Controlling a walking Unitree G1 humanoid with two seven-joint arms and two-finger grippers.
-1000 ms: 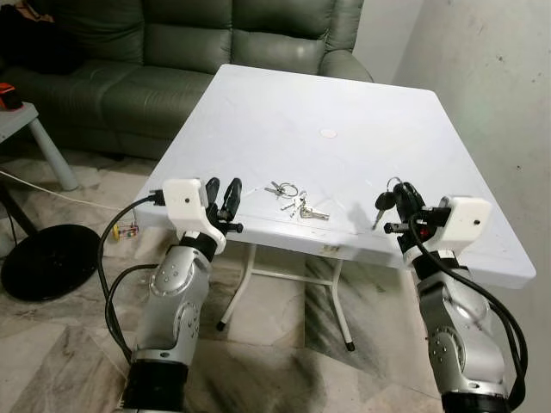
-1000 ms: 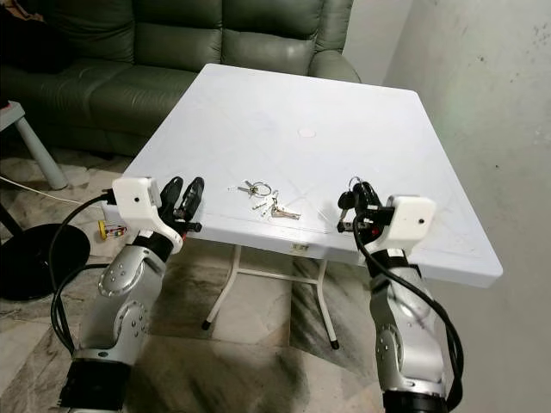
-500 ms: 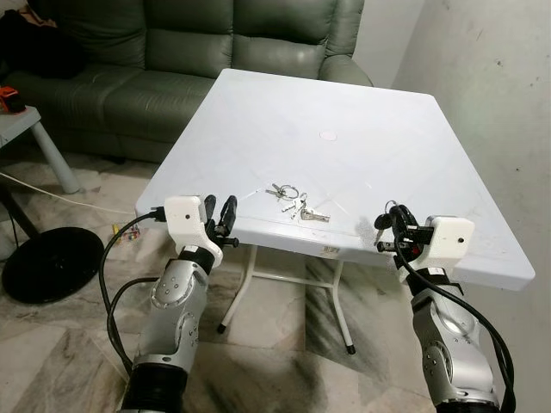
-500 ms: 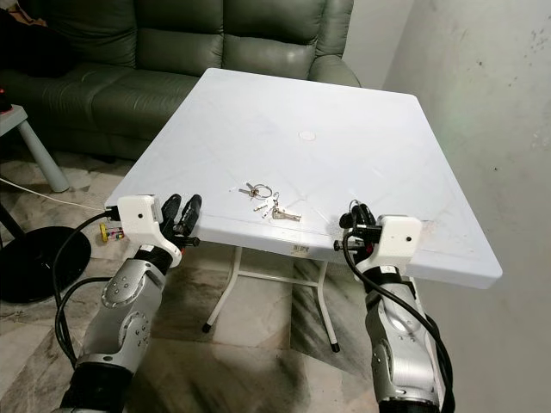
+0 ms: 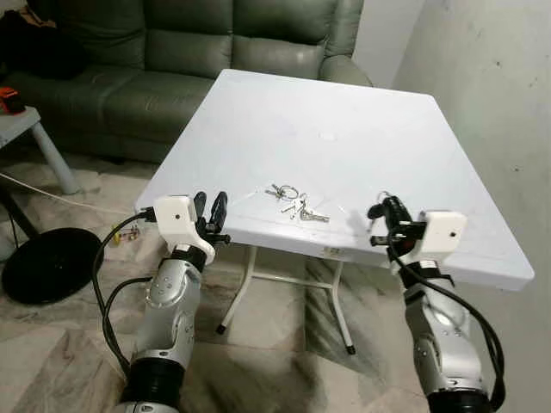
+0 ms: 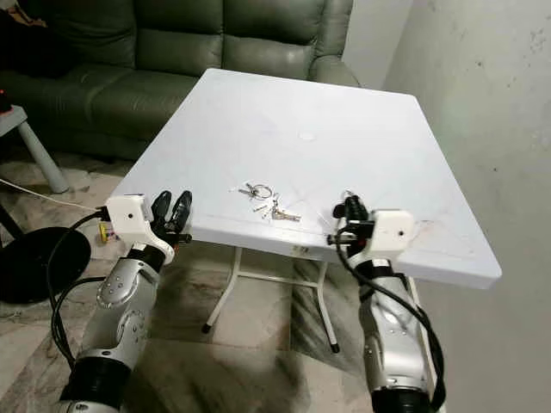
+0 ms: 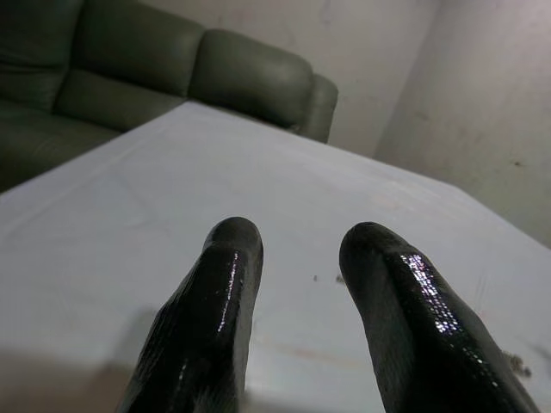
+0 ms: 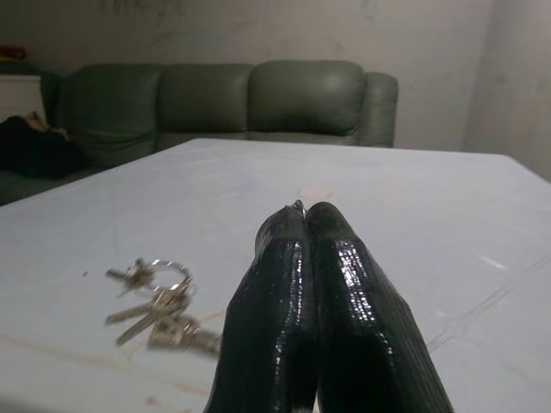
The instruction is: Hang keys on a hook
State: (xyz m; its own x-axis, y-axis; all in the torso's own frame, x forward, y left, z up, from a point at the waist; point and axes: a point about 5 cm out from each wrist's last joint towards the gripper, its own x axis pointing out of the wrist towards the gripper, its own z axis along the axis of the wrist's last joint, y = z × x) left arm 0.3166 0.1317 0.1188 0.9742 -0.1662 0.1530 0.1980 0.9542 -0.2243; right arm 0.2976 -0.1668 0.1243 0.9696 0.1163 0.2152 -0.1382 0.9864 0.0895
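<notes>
Metal keys (image 5: 293, 203) on a split ring lie loose near the table's (image 5: 284, 112) front edge: light, stiff, slippery and jangly, so the ring looks the best place to pinch. Right claw (image 5: 380, 212) hovers over the front edge to the right of that bunch, fingers pressed together on a small ring with a dark-headed key (image 5: 377, 209) hanging below. Left claw (image 5: 212, 218) sits level at the front-left corner, narrowly parted and holding nothing; no hook is visible.
</notes>
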